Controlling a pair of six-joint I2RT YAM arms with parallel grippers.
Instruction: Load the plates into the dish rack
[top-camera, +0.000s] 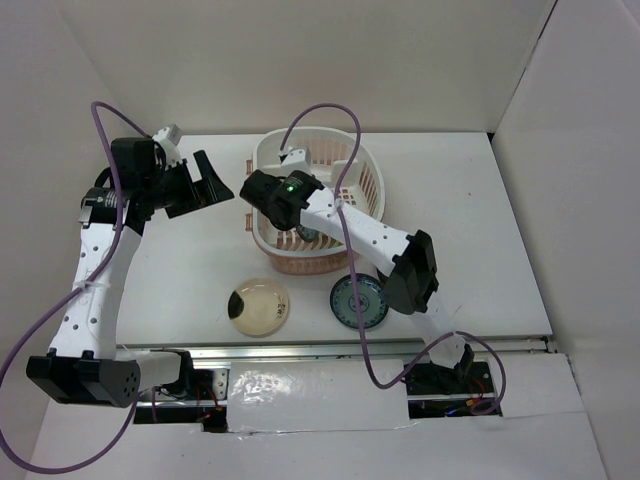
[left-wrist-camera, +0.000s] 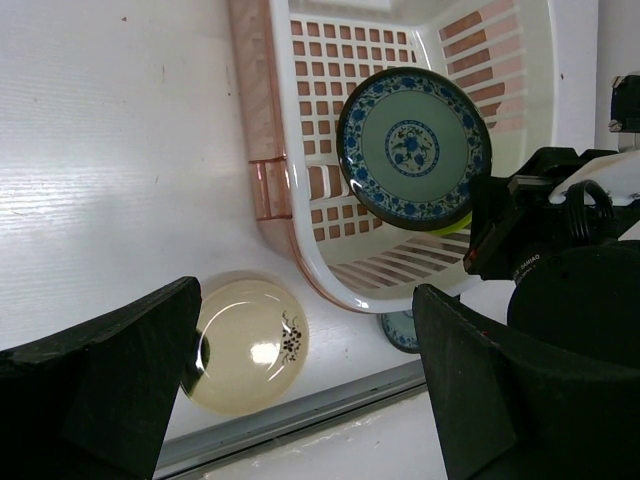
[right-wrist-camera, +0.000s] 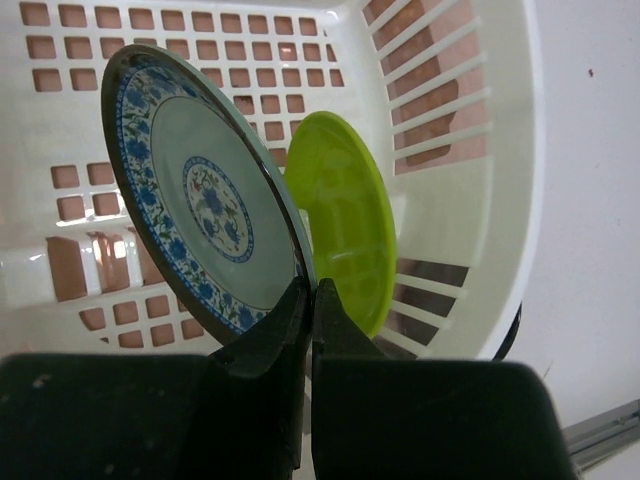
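My right gripper (right-wrist-camera: 312, 290) is shut on the lower rim of a teal-blue patterned plate (right-wrist-camera: 205, 200), holding it on edge inside the dish rack (right-wrist-camera: 470, 150). A lime-green plate (right-wrist-camera: 345, 220) stands on edge just behind it, towards the rack's slotted wall. The left wrist view shows the held teal plate (left-wrist-camera: 413, 147) facing me in the dish rack (left-wrist-camera: 290, 150). A tan plate (top-camera: 260, 305) with a dark patch and a second teal plate (top-camera: 358, 302) lie flat on the table in front of the dish rack (top-camera: 368, 190). My left gripper (top-camera: 205, 193) hangs open and empty to the rack's left.
The right arm (top-camera: 350, 230) stretches over the rack's near rim. White walls enclose the table on the left, back and right. A metal rail (top-camera: 330, 349) runs along the near table edge. Bare table (top-camera: 470, 230) lies right of the rack.
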